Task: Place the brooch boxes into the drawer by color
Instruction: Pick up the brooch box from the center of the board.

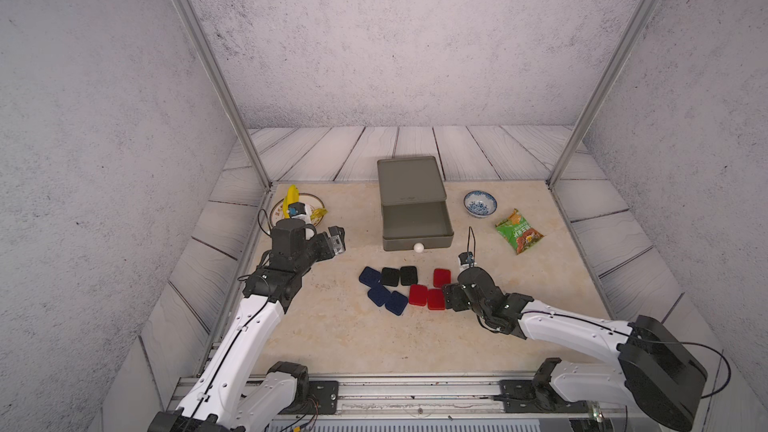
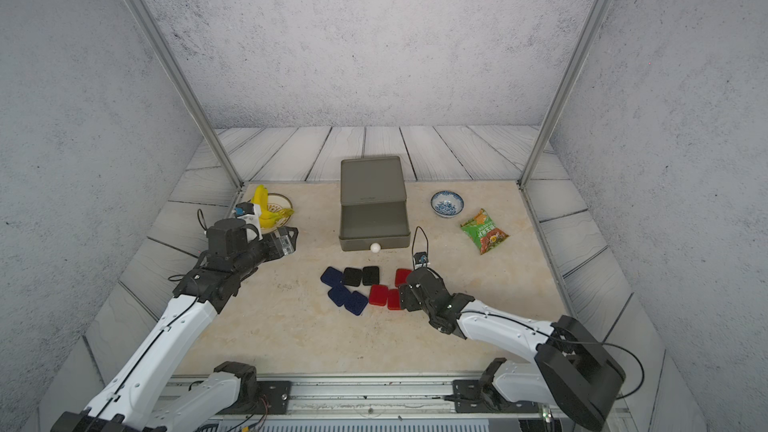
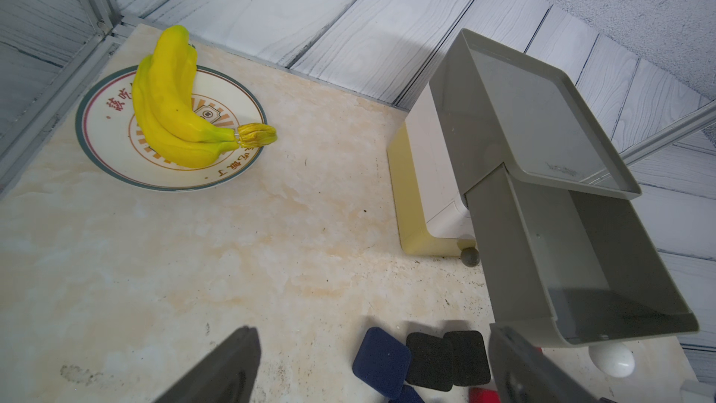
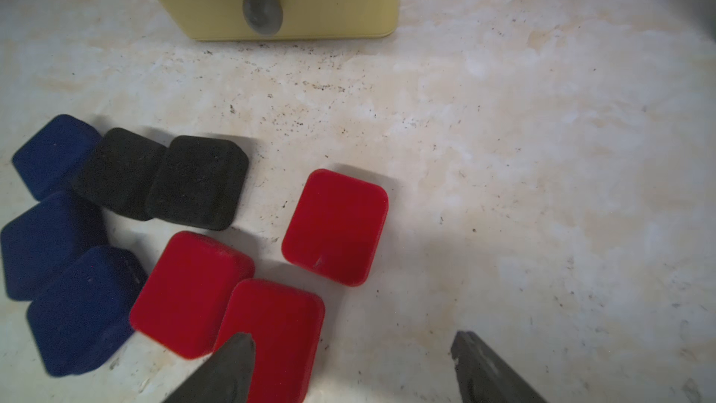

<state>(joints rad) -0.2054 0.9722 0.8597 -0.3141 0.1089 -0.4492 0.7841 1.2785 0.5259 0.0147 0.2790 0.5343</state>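
Top views both, starting from the largest thing: drawer cabinet (image 1: 409, 184) at the back middle of the desk (image 1: 332, 338), with grey top drawer (image 1: 417, 241) pulled out and empty, white and yellow tiers shut beneath. Possible trouble here: overhangs the lower tiers while open, so could block a drop into them. Looks light too, so could slide under a pull at the knob (image 1: 418, 247).

Next, left gripper (image 1: 340, 241): spread wide, empty, hanging above the desk off to the cabinet's side. Right gripper (image 4: 352, 339): also spread, pinching nothing, low over the nearest of the red boxes (image 4: 271, 339), one finger above its lid. Risk: closing askew and shoving the red neighbour lying right beside it, or scraping the desk on so flat a target.

All boxes on the desk in front of the cabinet, none inside. Packed close, so easy to nudge a wrong colour.

Counted: one cabinet, three tiers; two grippers; one plate (image 3: 97, 141); one banana bunch (image 3: 170, 102); one snack packet (image 1: 519, 231); one bowl (image 1: 480, 206); eight boxes, namely three red, three dark blue boxes (image 4: 83, 308), two black boxes (image 4: 197, 182).
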